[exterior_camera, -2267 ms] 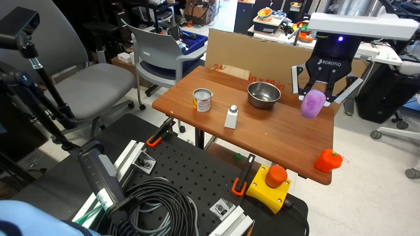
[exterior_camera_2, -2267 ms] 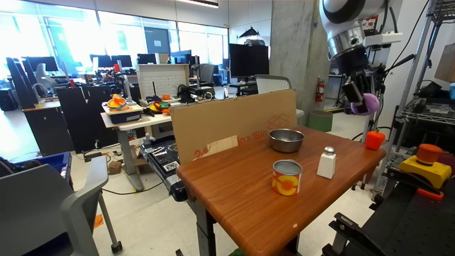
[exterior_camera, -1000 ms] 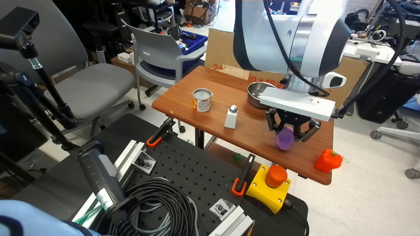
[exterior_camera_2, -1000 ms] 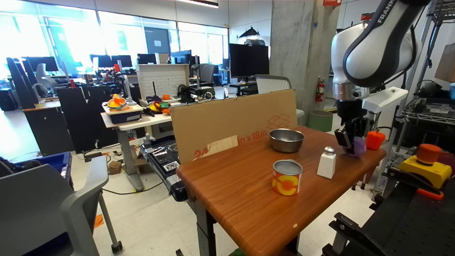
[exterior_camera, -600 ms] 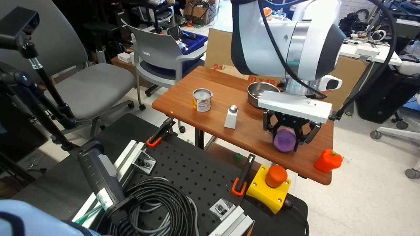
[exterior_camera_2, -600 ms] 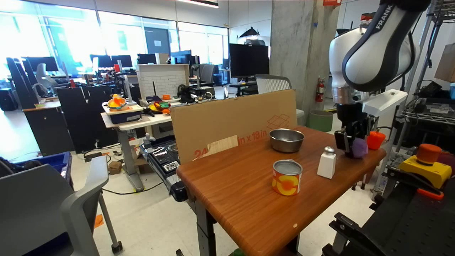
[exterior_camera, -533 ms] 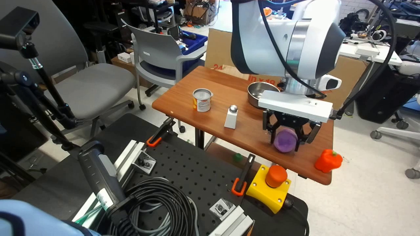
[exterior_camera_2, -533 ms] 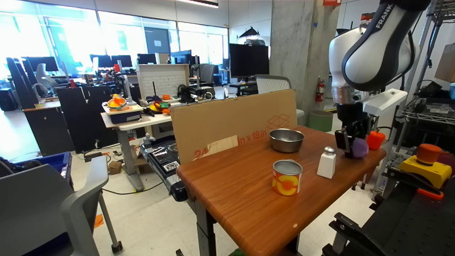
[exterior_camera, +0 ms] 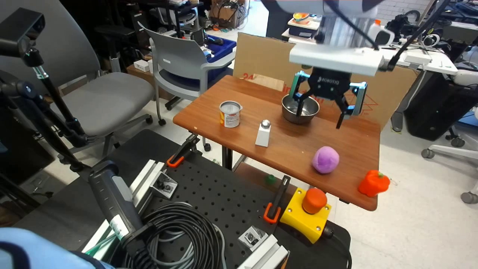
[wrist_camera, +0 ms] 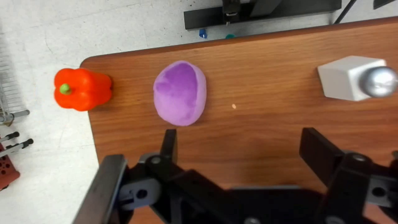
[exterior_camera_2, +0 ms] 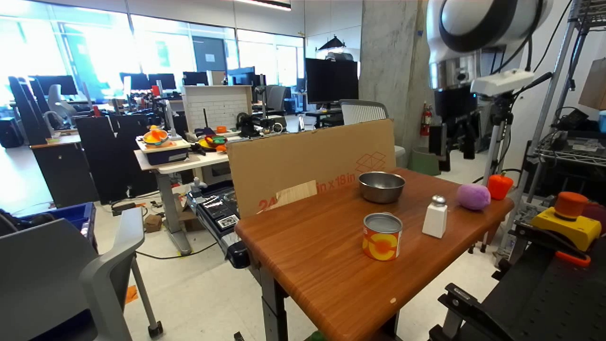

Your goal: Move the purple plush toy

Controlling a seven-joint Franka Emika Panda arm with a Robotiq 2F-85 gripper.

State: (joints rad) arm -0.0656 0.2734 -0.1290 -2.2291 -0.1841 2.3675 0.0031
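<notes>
- The arm [exterior_camera_2: 457, 71] is seen at the top of both exterior views, its last link near vertical; a white bracket [exterior_camera: 336, 59] is carried crosswise at the wrist.
- The tool [exterior_camera: 318, 121] is pointed down, held in the air over the bench [exterior_camera: 209, 112]; its two fingers [wrist_camera: 170, 143] are spread wide, bare wood being seen between them in the wrist view.
- The purple plush toy [exterior_camera: 325, 160] is rested on the bench, lower than the tool and apart from it, near one long edge.
- Long axis slight: in the wrist view the outline is a little longer than wide, laid roughly across the bench. In an exterior view the purple plush toy [exterior_camera_2: 473, 196] is seen broader than tall.
- A darker violet patch is turned upward, a paler band along one side; whether it is a dent cannot be told, nor which way a front is pointed.
- The orange-red bell pepper [exterior_camera: 374, 183] is set at the bench corner, stem up, wood visible between it and the purple plush toy.
- The white shaker [exterior_camera: 263, 134] is stood upright on the other side; the metal bowl [exterior_camera_2: 381, 189] is placed near the cardboard sheet [exterior_camera_2: 312, 161].
</notes>
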